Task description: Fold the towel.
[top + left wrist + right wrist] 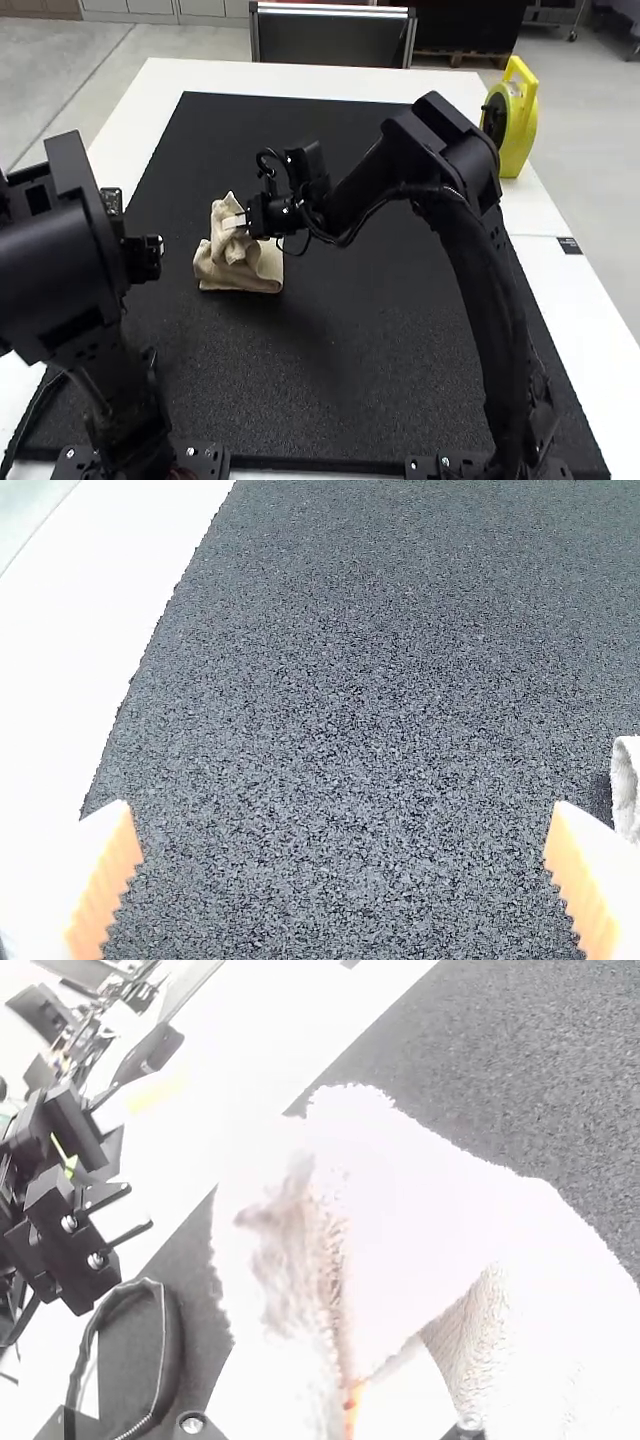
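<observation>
Beige towel (268, 270): on black mat (380, 320), left of middle, bunched upward over flatter folded part. Right pincer (233, 221): closed on raised bunch. Right arm (440, 165): elbow high, forearm across mat. Left pincer (143, 257): fingers wide apart, above mat, clear of towel. Yellow reel (518, 125): on white surface (530, 215), beyond mat's right edge.

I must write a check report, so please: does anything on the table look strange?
No spill or damage stands out. Only the towel looks untidy: on the black mat, it is bunched up where the right gripper pinches it, not lying in a flat fold.
</observation>
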